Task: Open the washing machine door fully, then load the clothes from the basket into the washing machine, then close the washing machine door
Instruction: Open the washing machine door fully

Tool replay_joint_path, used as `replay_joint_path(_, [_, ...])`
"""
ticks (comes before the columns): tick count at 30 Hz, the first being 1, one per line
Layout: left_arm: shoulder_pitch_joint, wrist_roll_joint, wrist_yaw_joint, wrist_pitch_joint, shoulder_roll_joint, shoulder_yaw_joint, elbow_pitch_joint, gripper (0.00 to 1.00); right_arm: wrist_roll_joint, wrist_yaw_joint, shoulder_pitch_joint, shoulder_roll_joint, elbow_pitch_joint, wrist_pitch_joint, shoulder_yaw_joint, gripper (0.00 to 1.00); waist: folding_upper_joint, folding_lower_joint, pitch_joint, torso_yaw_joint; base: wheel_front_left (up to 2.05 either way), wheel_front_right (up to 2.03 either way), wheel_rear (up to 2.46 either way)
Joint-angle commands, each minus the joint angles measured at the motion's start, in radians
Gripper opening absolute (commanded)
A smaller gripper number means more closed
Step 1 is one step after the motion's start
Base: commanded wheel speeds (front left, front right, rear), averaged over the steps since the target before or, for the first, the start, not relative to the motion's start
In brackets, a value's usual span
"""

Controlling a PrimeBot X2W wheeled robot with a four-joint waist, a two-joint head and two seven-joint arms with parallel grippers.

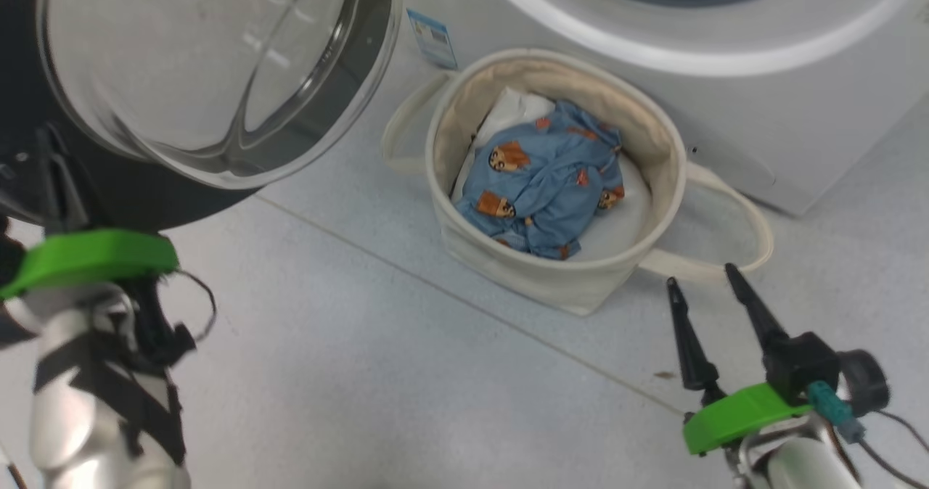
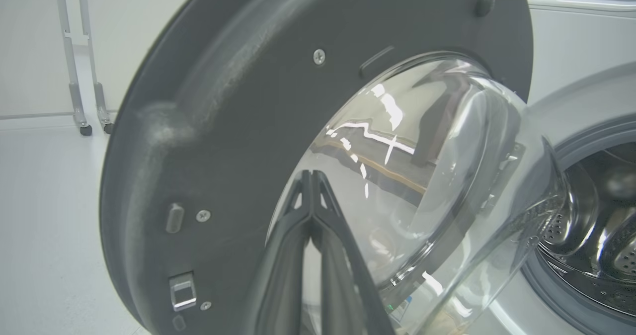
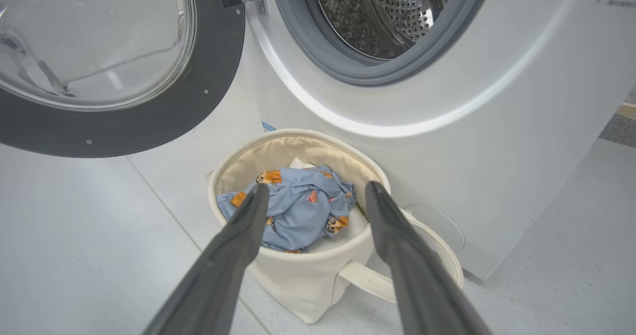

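The washing machine door (image 1: 210, 68) stands swung open at the upper left, its glass bulge facing me. My left gripper (image 2: 310, 174) is shut, its tips together and close against the door's inner side (image 2: 223, 141) by the glass. The washing machine (image 3: 497, 126) shows its open steel drum (image 3: 382, 12). On the floor in front of it sits the cream basket (image 1: 671, 155), holding the light-blue clothes (image 1: 544, 184) with bear faces. My right gripper (image 1: 700, 275) is open just outside the basket's near rim. In the right wrist view, the right gripper (image 3: 316, 187) points at the clothes (image 3: 303, 206) with nothing between its fingers.
A plain white cloth (image 1: 515, 108) lies under the clothes in the basket. One long handle loop (image 1: 740, 213) lies on the floor near my right fingers. A blue label (image 1: 433, 38) marks the washer's lower corner. A wheeled metal rack (image 2: 82, 76) stands beyond the door.
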Motion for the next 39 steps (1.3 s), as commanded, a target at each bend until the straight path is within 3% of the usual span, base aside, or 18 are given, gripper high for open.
replay_joint_path(1, [0.049, 0.01, -0.009, -0.005, 0.032, -0.008, -0.055, 0.0, 0.012, 0.0, 0.012, 0.035, -0.015, -0.012, 0.024, 1.0, 0.0, 0.0001, -0.064, 0.001, 0.0, 0.0, 0.0])
replay_joint_path(7, [0.171, -0.044, -0.003, -0.005, 0.028, -0.235, -0.095, 0.0, 0.024, 0.0, 0.024, 0.108, 0.017, -0.012, 0.018, 1.0, 0.0, 0.0001, -0.185, -0.015, 0.0, 0.0, 0.0])
replay_joint_path(14, [0.285, -0.083, 0.009, -0.005, 0.028, -0.437, -0.149, 0.0, 0.046, 0.0, 0.048, 0.14, -0.001, -0.012, 0.009, 1.0, 0.0, 0.0001, -0.292, -0.121, 0.0, 0.0, 0.0])
replay_joint_path(15, [0.285, -0.083, 0.009, -0.005, 0.028, -0.437, -0.149, 0.0, 0.046, 0.0, 0.048, 0.14, -0.001, -0.012, 0.009, 1.0, 0.0, 0.0001, -0.292, -0.121, 0.0, 0.0, 0.0])
replay_joint_path(19, [0.345, -0.1, -0.005, -0.005, 0.028, -0.473, -0.168, 0.0, 0.091, 0.0, 0.071, 0.141, -0.037, -0.012, 0.008, 1.0, 0.0, 0.0001, -0.328, -0.21, 0.0, 0.0, 0.0])
replay_joint_path(27, [0.464, -0.123, -0.028, -0.005, 0.028, -0.458, -0.202, 0.0, 0.129, 0.0, 0.091, 0.141, -0.085, -0.012, -0.009, 1.0, 0.0, 0.0001, -0.35, -0.392, 0.0, 0.0, 0.0])
replay_joint_path(35, [0.535, -0.144, -0.046, -0.005, 0.028, -0.446, -0.283, 0.0, 0.138, 0.0, 0.083, 0.141, -0.077, -0.012, -0.002, 1.0, 0.0, 0.0001, -0.343, -0.477, 0.0, 0.0, 0.0])
replay_joint_path(36, [0.541, -0.144, -0.046, -0.005, 0.028, -0.447, -0.286, 0.06, 0.141, 0.0, 0.081, 0.141, -0.077, -0.012, 0.0, 1.0, 0.0, 0.0001, -0.341, -0.482, 0.0, 0.0, 0.0])
replay_joint_path(37, [0.545, -0.14, -0.047, -0.005, 0.028, -0.451, -0.285, 0.3, 0.143, 0.0, 0.081, 0.141, -0.077, -0.012, 0.001, 1.0, 0.0, 0.0001, -0.34, -0.486, 0.0, 0.0, 0.0])
replay_joint_path(38, [0.547, -0.134, -0.047, -0.005, 0.028, -0.457, -0.283, 0.94, 0.142, 0.0, 0.08, 0.141, -0.075, -0.012, 0.002, 1.0, 0.0, 0.0001, -0.338, -0.488, 0.0, 0.0, 0.0])
replay_joint_path(39, [0.546, -0.129, -0.048, -0.005, 0.028, -0.462, -0.284, 1.0, 0.139, 0.0, 0.08, 0.141, -0.073, -0.012, 0.002, 1.0, 0.0, 0.0001, -0.337, -0.489, 0.0, 0.0, 0.0])
